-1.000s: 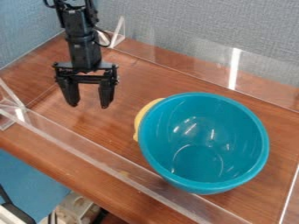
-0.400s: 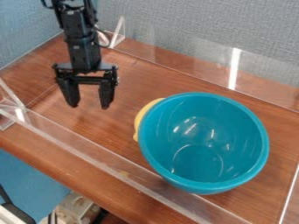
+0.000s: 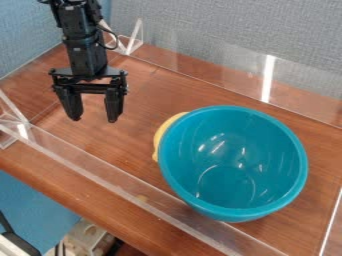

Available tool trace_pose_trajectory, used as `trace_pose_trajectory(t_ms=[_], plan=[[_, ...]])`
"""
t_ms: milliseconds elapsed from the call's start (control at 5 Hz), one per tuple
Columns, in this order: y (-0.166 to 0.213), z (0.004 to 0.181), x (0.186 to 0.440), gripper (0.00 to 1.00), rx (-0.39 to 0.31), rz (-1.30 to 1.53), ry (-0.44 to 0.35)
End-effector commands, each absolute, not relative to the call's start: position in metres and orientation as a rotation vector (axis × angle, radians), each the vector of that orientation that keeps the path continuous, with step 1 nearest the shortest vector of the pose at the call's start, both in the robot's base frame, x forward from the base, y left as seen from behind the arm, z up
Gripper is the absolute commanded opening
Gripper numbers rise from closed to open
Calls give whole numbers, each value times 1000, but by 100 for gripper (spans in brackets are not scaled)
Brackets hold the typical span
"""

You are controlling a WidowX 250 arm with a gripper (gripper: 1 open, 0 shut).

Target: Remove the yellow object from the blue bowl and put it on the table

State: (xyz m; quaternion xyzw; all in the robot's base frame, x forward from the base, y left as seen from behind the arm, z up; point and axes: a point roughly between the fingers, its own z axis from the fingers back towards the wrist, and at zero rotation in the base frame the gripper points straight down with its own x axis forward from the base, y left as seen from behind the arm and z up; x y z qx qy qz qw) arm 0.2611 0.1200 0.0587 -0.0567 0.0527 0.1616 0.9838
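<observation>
The blue bowl (image 3: 237,162) is large, deep and glossy teal, standing on the table (image 3: 201,85) at the right front, its inside plain with nothing in it. Only a curved yellow-orange edge of the yellow object (image 3: 160,133) shows, on the tabletop against the bowl's left outer side, mostly hidden by the bowl's rim. My gripper (image 3: 90,107) hangs pointing down over the left part of the table, well left of the bowl and apart from the yellow object. Its black fingers are spread open with nothing between them.
Low clear acrylic walls (image 3: 94,170) edge the reddish-brown tabletop on the front, left and back. A grey fabric wall (image 3: 241,30) stands behind. Bare wood lies between the gripper and the bowl.
The gripper has shifted slightly left and a little up, still open. The bowl and the yellow object have not moved.
</observation>
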Motion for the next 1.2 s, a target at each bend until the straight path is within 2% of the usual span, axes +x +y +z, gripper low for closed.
trace_pose_trajectory(t_ms=[0,400,800,1000], plan=[[121,71,271,100,-90,337,56],[116,62,287,100,-81,357,66],[124,40,282,100,-73,384,73],[124,35,284,0,-70,402,75]])
